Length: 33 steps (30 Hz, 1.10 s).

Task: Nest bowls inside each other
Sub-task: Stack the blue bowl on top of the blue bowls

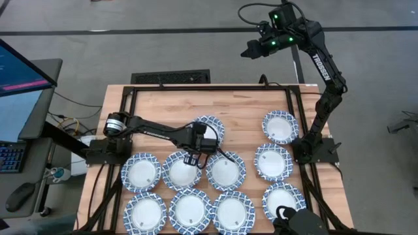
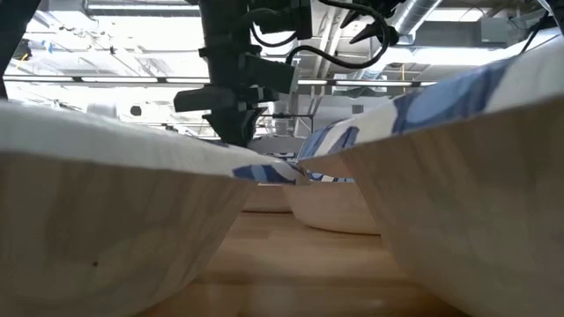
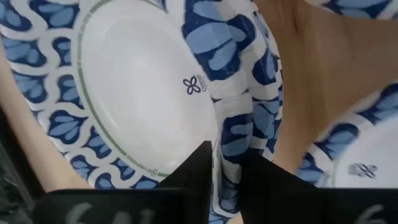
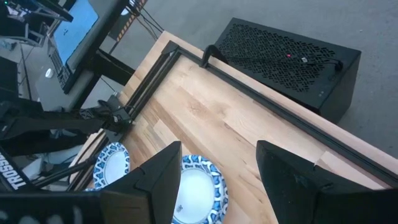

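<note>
High view: left gripper [image 1: 193,158] down at centre frame at the lone bowl behind the middle row; bowls spread across table [image 1: 241,111]; right gripper [image 1: 251,51] raised off-table, upper right.
Low view: bowl walls fill foreground, left arm behind at upper centre.
Left wrist view: fingers [image 3: 193,171] pinched on that bowl's patterned rim.
Right wrist view: fingers [image 4: 155,177] spread wide, holding nothing, above table's far edge.

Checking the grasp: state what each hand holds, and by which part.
Left hand pinches the blue-patterned rim of a white paper bowl. Right hand is open, raised, holding nothing.
</note>
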Each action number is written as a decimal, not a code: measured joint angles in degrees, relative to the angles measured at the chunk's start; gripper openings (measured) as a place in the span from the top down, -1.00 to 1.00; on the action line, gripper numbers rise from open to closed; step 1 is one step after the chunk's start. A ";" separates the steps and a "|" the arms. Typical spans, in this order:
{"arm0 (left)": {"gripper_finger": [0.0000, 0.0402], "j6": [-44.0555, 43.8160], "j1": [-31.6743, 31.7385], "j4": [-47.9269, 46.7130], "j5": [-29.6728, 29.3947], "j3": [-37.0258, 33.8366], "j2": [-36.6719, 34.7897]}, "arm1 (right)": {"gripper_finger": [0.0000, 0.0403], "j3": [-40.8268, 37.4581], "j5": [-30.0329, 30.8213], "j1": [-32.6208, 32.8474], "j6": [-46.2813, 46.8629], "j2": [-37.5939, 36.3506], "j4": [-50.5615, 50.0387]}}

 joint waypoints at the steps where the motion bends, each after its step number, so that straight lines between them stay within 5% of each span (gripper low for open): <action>1: 0.71 -0.30 0.15 -0.39 0.94 0.01 -0.02 | -0.14 0.00 0.00 0.00 -0.01 0.00 0.00; 16: 0.38 -4.82 -1.31 -2.31 -1.16 5.30 -0.55 | -0.14 -0.02 0.04 -0.50 -0.39 0.02 0.02; 24: 0.28 -5.07 -0.39 -5.66 4.49 6.15 -0.29 | -0.14 0.00 0.02 -1.82 -0.37 0.02 0.00; 33: 0.20 -8.22 -0.65 -8.90 4.24 6.08 -3.53 | -0.14 0.00 0.00 -3.57 -0.37 0.02 -0.02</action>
